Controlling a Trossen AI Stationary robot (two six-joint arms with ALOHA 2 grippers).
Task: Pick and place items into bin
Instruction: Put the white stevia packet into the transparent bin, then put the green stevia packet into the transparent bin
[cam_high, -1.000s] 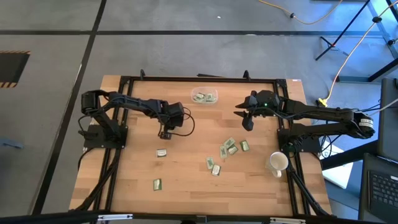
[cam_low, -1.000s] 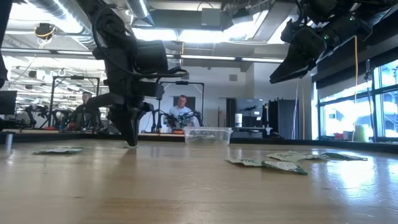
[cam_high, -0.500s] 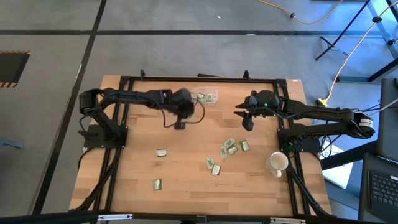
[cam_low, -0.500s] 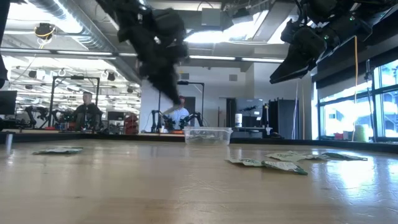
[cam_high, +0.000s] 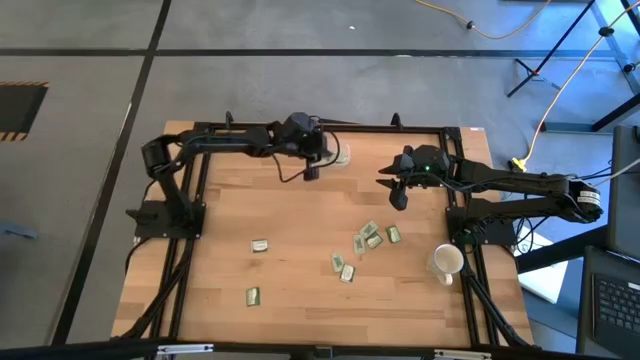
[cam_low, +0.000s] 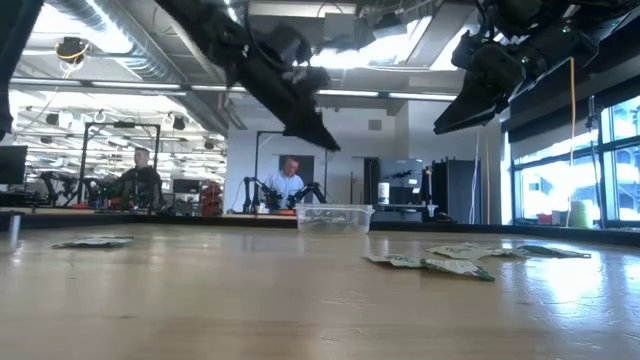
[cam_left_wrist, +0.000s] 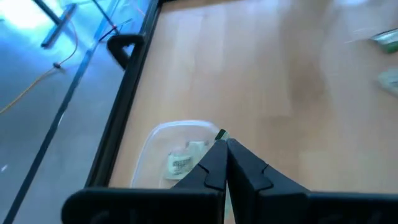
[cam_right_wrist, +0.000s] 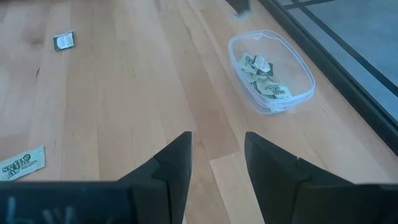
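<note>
Packets of pale green and white lie scattered on the wooden table: a cluster right of centre, one farther left, and another near the front edge. A few more rest inside the clear bin, which sits at the table's far edge, near its middle. The left gripper hangs in the air just beside the bin, on its left; in the left wrist view its fingers are pressed together, with a thin green sliver showing at their tips, seemingly a packet pinched edge-on. The right gripper hovers above the table to the right of the bin, its fingers spread apart and holding nothing. A white cup stands upright near the table's right edge.
</note>
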